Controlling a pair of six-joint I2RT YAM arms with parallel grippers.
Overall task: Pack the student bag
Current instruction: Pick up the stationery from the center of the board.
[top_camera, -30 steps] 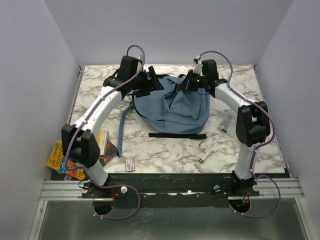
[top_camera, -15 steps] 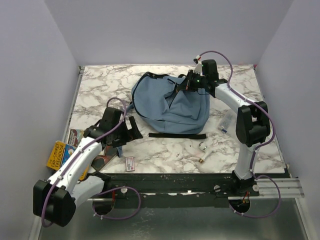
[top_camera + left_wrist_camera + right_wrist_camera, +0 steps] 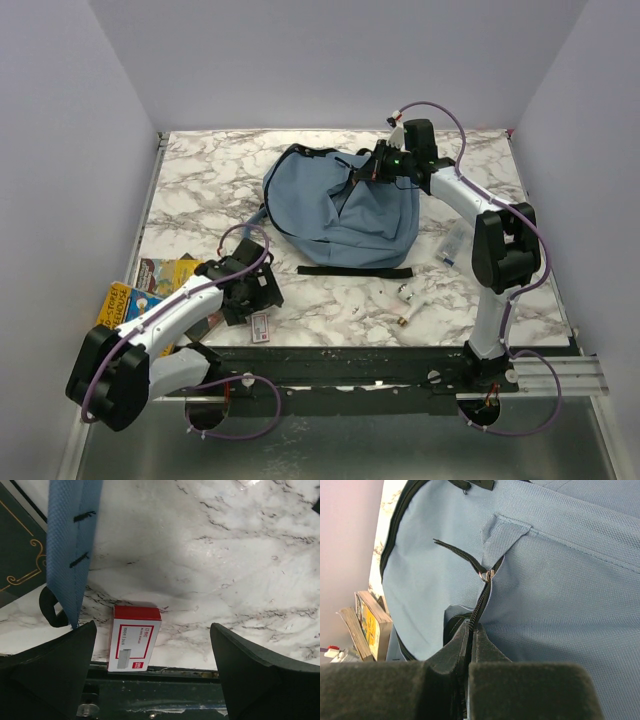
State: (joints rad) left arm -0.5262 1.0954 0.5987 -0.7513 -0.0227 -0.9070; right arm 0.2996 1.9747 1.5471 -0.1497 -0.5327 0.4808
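The red-and-white box [image 3: 134, 639], at seven o'clock in the left wrist view, bears sideways print too small to read. The lettering on the yellow book [image 3: 112, 305] is likewise unreadable.

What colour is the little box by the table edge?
The little box is white with red edges, clearest in the left wrist view.

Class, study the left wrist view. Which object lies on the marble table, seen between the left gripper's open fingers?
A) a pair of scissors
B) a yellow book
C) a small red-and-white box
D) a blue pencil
C: the small red-and-white box lies flat on the marble table, framed by the left gripper's spread fingers.
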